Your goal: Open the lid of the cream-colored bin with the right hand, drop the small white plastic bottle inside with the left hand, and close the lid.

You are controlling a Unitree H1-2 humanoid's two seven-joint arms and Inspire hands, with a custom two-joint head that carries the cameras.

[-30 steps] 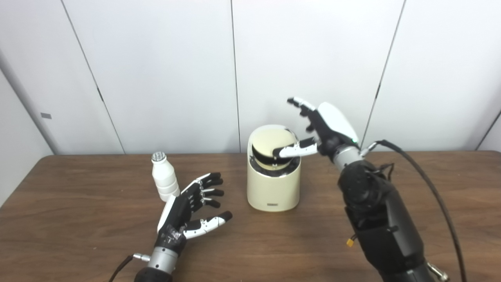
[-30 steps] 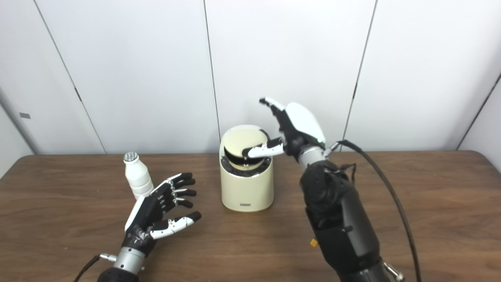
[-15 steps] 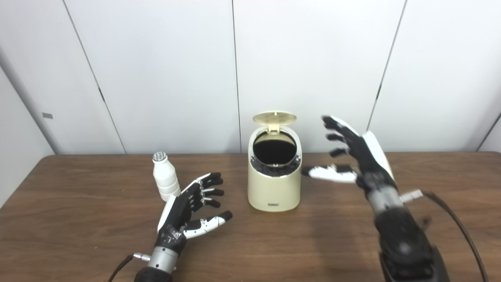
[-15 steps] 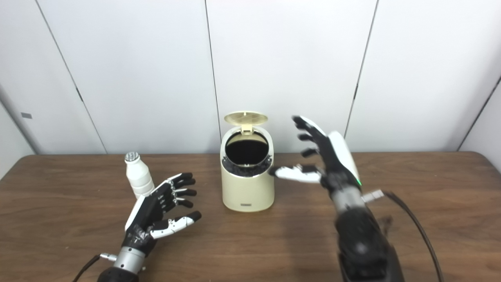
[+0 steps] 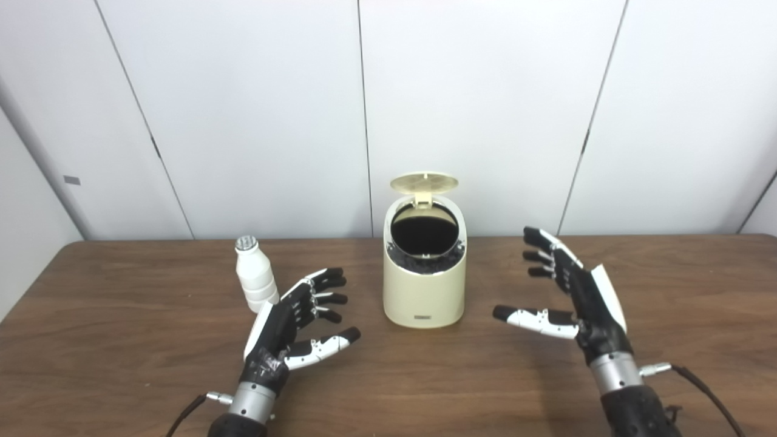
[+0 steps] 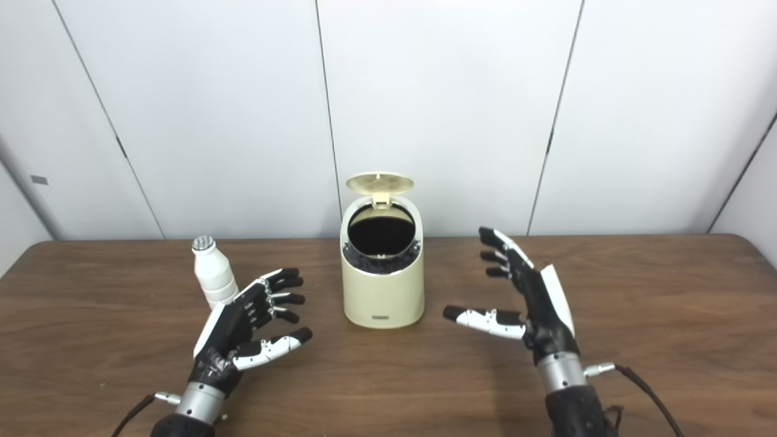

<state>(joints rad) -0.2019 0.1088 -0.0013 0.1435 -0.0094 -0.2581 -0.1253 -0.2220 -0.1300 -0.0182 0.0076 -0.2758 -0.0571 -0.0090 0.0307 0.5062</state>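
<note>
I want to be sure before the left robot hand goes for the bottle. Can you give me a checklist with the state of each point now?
1. Lid of the bin stands fully up: ok.
2. Bin mouth free of obstruction: ok.
3. Bottle upright on the table: ok.
4. Left robot hand open, empty, beside the bottle: ok.
5. Right robot hand open, away from the bin: ok.
6. Bin has room inside: cannot tell, interior is dark.

No legible text; small unreadable label on the bin [image 5: 424,317] front.
</note>
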